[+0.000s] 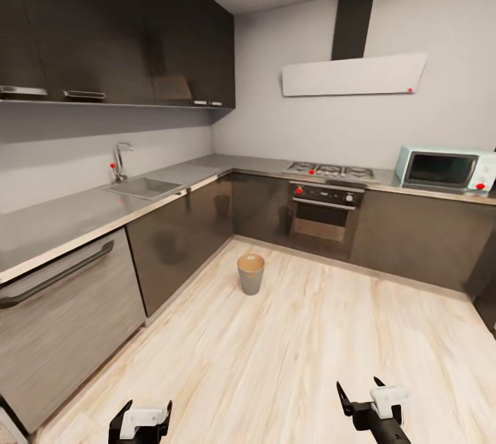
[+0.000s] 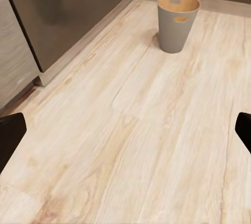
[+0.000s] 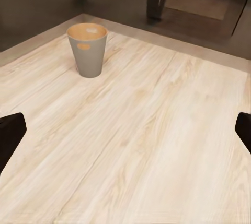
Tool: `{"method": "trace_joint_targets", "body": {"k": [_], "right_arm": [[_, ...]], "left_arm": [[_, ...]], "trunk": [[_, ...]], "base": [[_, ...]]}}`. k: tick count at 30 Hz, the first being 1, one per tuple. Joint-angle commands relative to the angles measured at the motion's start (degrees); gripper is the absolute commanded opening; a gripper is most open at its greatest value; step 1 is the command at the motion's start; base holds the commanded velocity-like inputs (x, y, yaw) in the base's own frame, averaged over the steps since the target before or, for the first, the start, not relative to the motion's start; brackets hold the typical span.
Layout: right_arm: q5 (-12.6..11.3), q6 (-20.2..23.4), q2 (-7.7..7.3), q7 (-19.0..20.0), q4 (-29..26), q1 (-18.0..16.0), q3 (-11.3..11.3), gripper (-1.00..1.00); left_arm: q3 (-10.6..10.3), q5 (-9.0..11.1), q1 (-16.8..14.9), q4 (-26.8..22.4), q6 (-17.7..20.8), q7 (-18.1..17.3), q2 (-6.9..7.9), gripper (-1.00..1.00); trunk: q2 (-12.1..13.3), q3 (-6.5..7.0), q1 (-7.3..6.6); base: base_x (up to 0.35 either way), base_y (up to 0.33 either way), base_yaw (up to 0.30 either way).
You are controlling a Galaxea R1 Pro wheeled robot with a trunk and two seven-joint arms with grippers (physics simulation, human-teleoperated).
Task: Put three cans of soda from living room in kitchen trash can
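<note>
I am in the kitchen, with dark grey cabinets around me. The tash can, a small grey pail with a tan inside and rim, stands upright on the wooden floor ahead, in front of the corner cabinets. It also appears as the pail in the left wrist view and the pail in the right wrist view. My left gripper and right gripper hang low near me, both open with nothing between the fingers. The cans of soda and the living room are out of view.
A counter with a sink runs along the left. A dishwasher front is close on my left. The oven and hob sit at the back, with a microwave on the right counter. Wooden floor lies between me and the pail.
</note>
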Motion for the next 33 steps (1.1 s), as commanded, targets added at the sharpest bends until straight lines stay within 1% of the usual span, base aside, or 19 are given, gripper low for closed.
{"method": "trace_joint_targets", "body": {"k": [1, 33], "right_arm": [[0.0, 0.0, 0.00, 0.0, 0.0, 0.0, 0.0, 1.00], [0.0, 0.0, 0.00, 0.0, 0.0, 0.0, 0.1, 1.00]], "left_arm": [[0.0, 0.0, 0.0, 0.0, 0.0, 0.0, 0.00, 1.00], [0.0, 0.0, 0.0, 0.0, -0.1, 0.1, -0.05, 1.00]], "trunk": [[0.0, 0.02, 0.00], [0.0, 0.81, 0.00]], "base": [[0.270, -0.217, 0.243], [0.270, -0.218, 0.243]]}}
